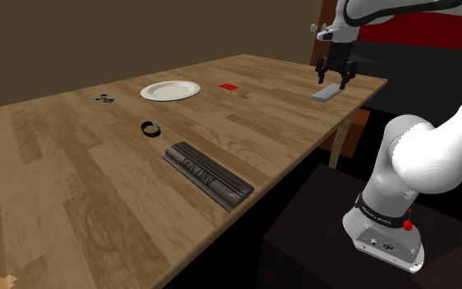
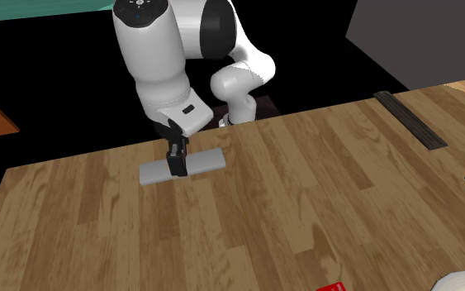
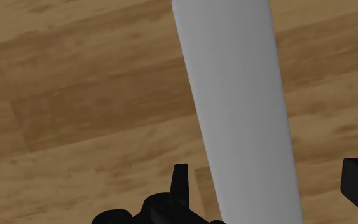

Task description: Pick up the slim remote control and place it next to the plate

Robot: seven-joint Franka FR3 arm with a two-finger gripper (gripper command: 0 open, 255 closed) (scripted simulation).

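Wrist view: the black two-finger gripper (image 3: 269,181) is open, with one finger on each side of the flat grey slim remote control (image 3: 234,95), not touching it, likely so it can clasp the narrow width. The remote lies near the edge of the wooden table (image 1: 73,189), well apart from the far round white plate (image 1: 170,90).

One wooden table (image 1: 73,189) carries one white plate (image 1: 170,90), one flat grey remote (image 1: 326,94), one small red card (image 1: 228,85), one black ring (image 1: 150,128), one long dark ridged bar (image 1: 208,173) and one small grey piece (image 1: 101,98). One white arm (image 1: 418,156) rises beside it.
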